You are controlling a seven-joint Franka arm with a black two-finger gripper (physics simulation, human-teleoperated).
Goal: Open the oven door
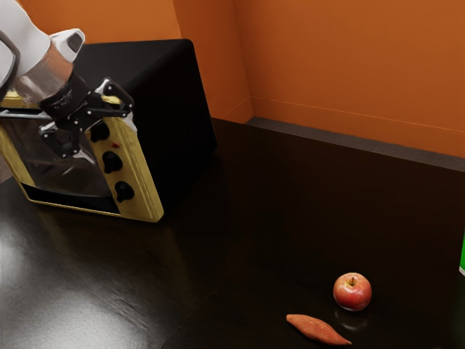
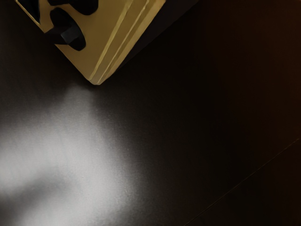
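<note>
My gripper (image 1: 96, 137) is in front of the oven's knob side, its two fingers spread wide with nothing seen held between them. The toaster oven (image 1: 163, 120) has a black body and a yellow front. Its glass door (image 1: 65, 171) looks closed, and a bar handle (image 1: 22, 114) runs along the upper part, partly covered by the arm. Black knobs line the front panel (image 1: 142, 190) beside the door. From the wrist view, the oven's lower front corner (image 2: 106, 47) and a knob (image 2: 70, 35) are visible.
On the dark table (image 1: 240, 218), an apple (image 1: 352, 292) and a sweet potato (image 1: 317, 329) lie toward the exterior view's lower right. A green object (image 1: 463, 251) is cut off at that view's right edge. Orange walls (image 1: 349, 65) stand behind.
</note>
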